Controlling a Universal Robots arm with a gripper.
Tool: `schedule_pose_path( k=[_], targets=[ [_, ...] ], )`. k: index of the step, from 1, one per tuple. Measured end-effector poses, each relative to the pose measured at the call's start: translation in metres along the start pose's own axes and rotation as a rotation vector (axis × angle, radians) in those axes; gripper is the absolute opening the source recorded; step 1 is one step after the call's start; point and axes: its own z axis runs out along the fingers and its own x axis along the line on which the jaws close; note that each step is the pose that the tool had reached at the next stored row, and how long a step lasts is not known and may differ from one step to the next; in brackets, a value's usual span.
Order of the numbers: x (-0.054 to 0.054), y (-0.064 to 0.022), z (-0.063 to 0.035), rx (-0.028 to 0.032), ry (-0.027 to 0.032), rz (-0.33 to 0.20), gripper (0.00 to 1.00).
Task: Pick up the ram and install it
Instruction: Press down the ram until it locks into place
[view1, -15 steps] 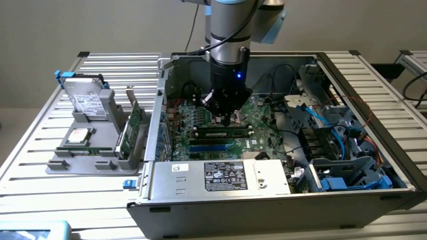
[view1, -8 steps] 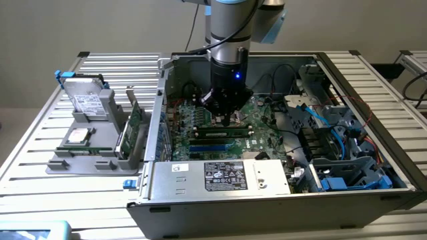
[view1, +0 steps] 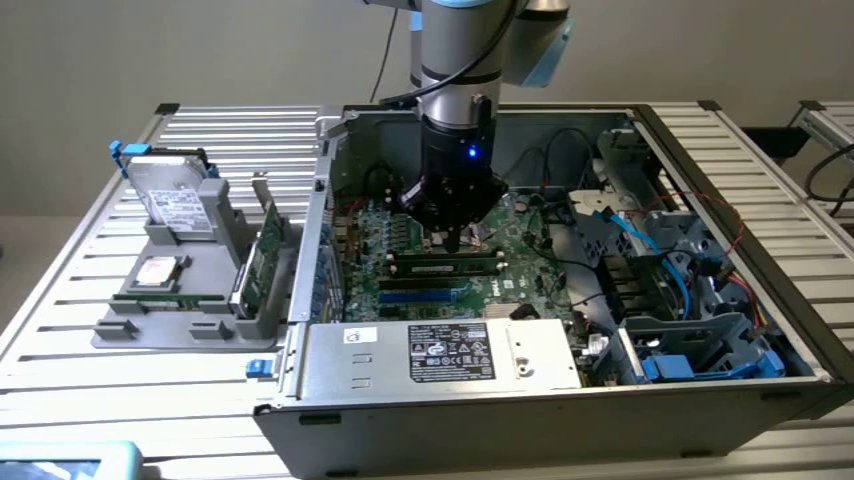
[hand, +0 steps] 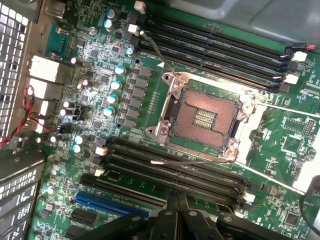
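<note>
The ram (view1: 447, 266), a long thin green stick with dark chips, stands in a memory slot on the motherboard (view1: 400, 235) inside the open computer case. My gripper (view1: 455, 243) hangs straight over the ram's middle with its fingers shut together, the tips right at the ram's top edge; whether they touch it I cannot tell. In the wrist view the shut gripper (hand: 176, 197) points down beside the black memory slots (hand: 175, 172), and the bare CPU socket (hand: 205, 117) lies beyond them. Nothing is held between the fingers.
A grey fixture (view1: 174, 300) outside the case on the exterior view's left holds a hard drive (view1: 174, 195), a small chip (view1: 158, 268) and a tall green expansion card (view1: 267, 245). The power supply (view1: 441, 352), blue drive cages (view1: 694, 355) and loose cables (view1: 601, 215) crowd the case.
</note>
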Motion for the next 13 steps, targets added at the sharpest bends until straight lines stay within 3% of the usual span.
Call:
schedule_pose_path(
  k=[10,13],
  targets=[
    [0.0,0.0,0.0,0.0023,-0.0041,0.097,0.11],
    [-0.0001,0.0001,0.0001,0.0057,-0.0048,0.121,0.11]
  ],
)
